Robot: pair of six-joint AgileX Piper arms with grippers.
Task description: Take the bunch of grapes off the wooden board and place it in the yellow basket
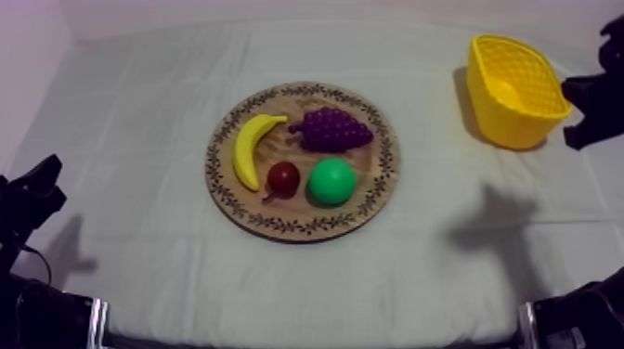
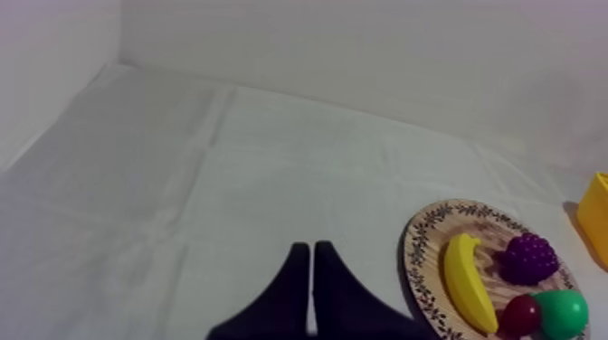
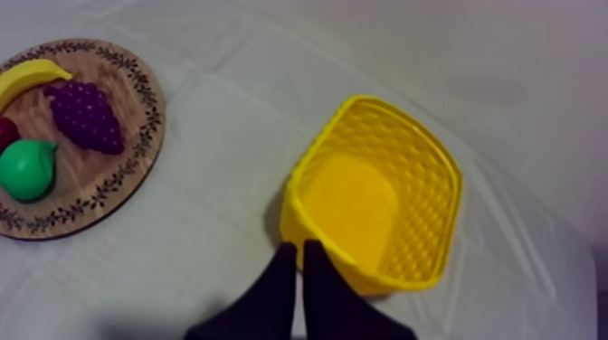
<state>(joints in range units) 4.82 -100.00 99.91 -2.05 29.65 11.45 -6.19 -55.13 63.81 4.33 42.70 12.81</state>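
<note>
Top view: board (image 1: 299,226) sits mid-bench (image 1: 139,111), cloth all round it. Grapes (image 1: 330,129) lie on the board at its far edge, a bit to the right. Banana (image 1: 249,148) curves along the board's left side. Small red fruit (image 1: 283,178) and pear (image 1: 331,181) sit side by side at its near edge, v. close; can't tell if they touch. Basket (image 1: 509,128) stands nr the bench's far right corner, well apart from the board. Left arm (image 1: 32,195) is low at the bench's left edge. Right arm (image 1: 590,93) is in at the far right, just beside the basket.

Left wrist view: left hand (image 2: 310,249) is narrow, fingers pressed together, holding nothing, over bare cloth. The board lies off to its side w/ banana, grapes, small red fruit and pear on it. A sliver of basket shows past the board.

Right wrist view: right hand (image 3: 299,246) is narrow too, fingers together, nothing between them, tips at the basket's near wall. The board is well apart from it, and the small red fruit on it lies between banana and pear.
</note>
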